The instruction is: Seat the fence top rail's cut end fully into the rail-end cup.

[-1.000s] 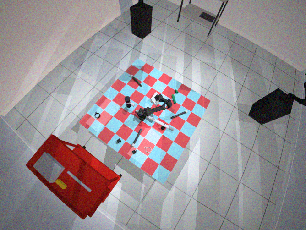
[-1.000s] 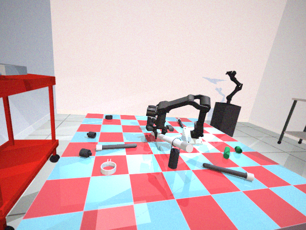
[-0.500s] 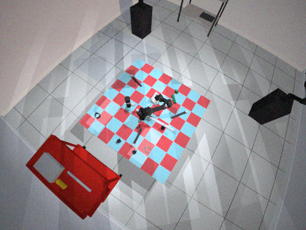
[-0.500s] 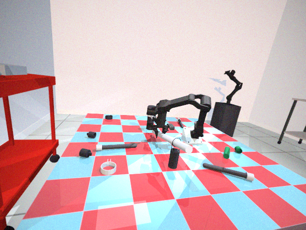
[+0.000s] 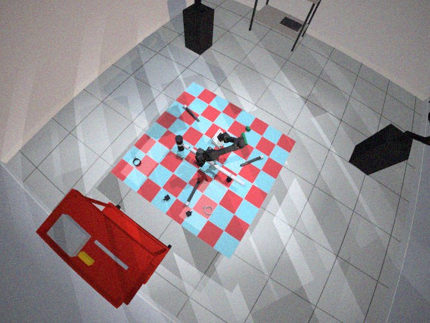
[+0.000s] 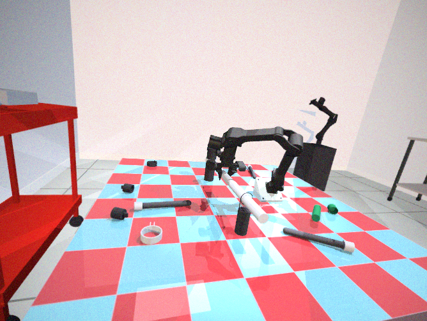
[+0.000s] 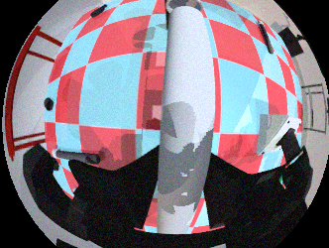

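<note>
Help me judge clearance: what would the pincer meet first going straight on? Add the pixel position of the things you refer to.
The pincer (image 5: 201, 161) (image 6: 225, 172) (image 7: 180, 149), shut on the white rail (image 5: 227, 172) (image 6: 241, 192) (image 7: 188, 74), points down; its tips would probably meet the checkered surface (image 5: 218, 214) (image 6: 210, 257) (image 7: 111, 99) first, though depth is unclear.

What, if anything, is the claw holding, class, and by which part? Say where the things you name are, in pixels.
The claw (image 5: 202, 163) (image 6: 225, 175) (image 7: 180, 149) holds the white rail (image 5: 227, 172) (image 6: 243, 192) (image 7: 189, 74), gripping its shaft on the big post's side of the loop cap, short of the end nearest that post.

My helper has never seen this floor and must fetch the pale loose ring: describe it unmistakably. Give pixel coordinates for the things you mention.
Start at the red cart (image 5: 120, 289) (image 6: 62, 112) beside the checkered mat (image 5: 229, 248) (image 6: 148, 297). On the mat's cart side, find the dark rod with a white tip (image 5: 193, 193) (image 6: 165, 204); the white ring (image 5: 208, 210) (image 6: 151, 238) lies near that tip. Two little prongs and its pale color distinguish it from the black ring (image 5: 136, 162).
</note>
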Motion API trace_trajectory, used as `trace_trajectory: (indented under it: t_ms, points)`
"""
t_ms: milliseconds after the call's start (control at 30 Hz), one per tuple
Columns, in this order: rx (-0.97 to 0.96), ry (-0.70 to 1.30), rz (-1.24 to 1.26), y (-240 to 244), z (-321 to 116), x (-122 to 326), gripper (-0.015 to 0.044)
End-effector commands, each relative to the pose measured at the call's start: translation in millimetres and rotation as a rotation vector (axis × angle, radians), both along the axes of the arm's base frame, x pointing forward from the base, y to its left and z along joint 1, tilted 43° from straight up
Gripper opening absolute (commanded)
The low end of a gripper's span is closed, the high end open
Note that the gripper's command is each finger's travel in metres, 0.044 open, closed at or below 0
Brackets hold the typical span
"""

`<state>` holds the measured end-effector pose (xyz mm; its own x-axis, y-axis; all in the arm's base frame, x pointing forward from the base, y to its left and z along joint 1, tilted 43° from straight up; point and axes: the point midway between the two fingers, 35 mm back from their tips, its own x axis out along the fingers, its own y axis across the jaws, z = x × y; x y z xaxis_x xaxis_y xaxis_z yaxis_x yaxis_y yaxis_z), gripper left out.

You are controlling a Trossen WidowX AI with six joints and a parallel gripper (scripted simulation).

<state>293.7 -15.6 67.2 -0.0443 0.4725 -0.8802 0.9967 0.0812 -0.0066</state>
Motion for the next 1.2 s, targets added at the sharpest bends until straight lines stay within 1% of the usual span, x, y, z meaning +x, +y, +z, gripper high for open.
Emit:
trace_trajectory:
  t_ms: [0,1167]
  points:
    - [0.002,-0.003,-0.001,0.4,-0.9,0.6,0.0]
    - [0.002,-0.003,0.0,-10.1,1.6,1.5,0.0]
